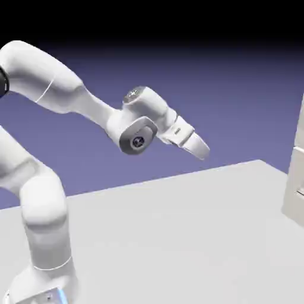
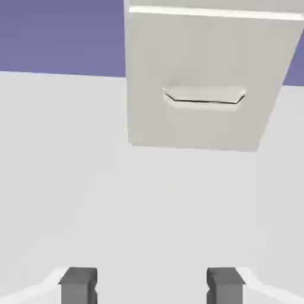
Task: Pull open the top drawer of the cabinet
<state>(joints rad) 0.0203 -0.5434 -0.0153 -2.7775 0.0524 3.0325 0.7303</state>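
Gripper (image 2: 152, 286) was open, holding nothing, well apart from the cabinet (image 2: 202, 59). Lower drawer's handle (image 2: 203, 103) visible; top drawer out of view. Reach, grasp, pull all looked left.

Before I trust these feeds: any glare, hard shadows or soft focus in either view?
Exterior view: the arm's white shell is bright with soft shading, its surface detail washed out; no hard shadow shows on the pale tabletop. Hand view: a bright strip crosses the cabinet near the top; the handle has a dark, readable edge; the tabletop is pale and nearly featureless.
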